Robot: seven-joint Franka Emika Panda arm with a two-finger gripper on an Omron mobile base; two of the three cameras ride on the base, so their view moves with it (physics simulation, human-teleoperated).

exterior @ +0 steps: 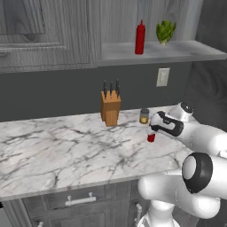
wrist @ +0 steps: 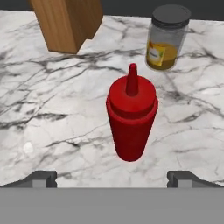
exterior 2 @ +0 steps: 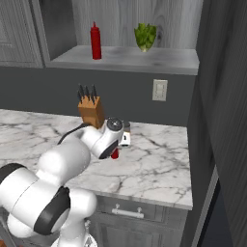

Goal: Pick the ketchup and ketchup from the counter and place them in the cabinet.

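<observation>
Ketchup point(wrist: 131, 118) stands upright on the tabletop point(wrist: 52, 113) just below the wide-open gripper point(wrist: 112, 178), ahead of its fingertips and a little right of centre, nozzle up toward it.

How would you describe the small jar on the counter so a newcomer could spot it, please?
Start at the marble counter and find the wooden knife block. Just right of it stands a glass jar with yellow-brown contents and a dark lid, squatter than the red ketchup bottle nearby.
</observation>
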